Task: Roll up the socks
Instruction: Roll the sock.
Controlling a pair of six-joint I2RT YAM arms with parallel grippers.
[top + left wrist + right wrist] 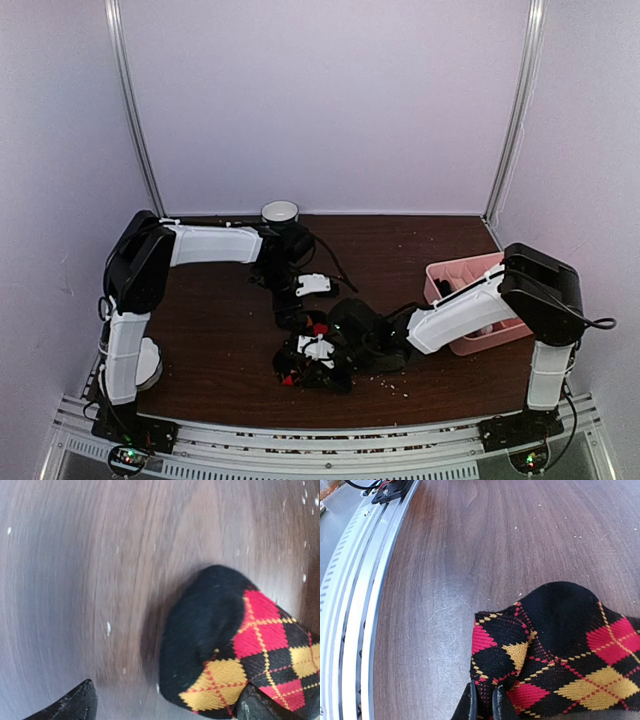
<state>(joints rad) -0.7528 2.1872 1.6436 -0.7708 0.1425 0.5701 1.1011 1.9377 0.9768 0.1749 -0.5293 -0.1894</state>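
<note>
A black sock with red and yellow argyle diamonds (570, 645) lies bunched on the dark wooden table near the front middle (322, 329). My right gripper (485, 704) is shut on a fold at the sock's near edge, the fabric pinched between its two fingers. My left gripper (167, 711) hovers low over the sock's plain black rounded end (205, 625), open wide. One fingertip (72, 706) is over bare table and the other (265, 706) sits at the sock's patterned part. In the top view both grippers meet over the sock, which the arms largely hide.
A pink bin (488, 342) stands at the right, beside the right arm. A white-rimmed cup (280, 212) stands at the back middle. A white round object (150, 362) lies by the left arm's base. The metal rail (355, 605) runs along the table's front edge. Pale crumbs dot the wood.
</note>
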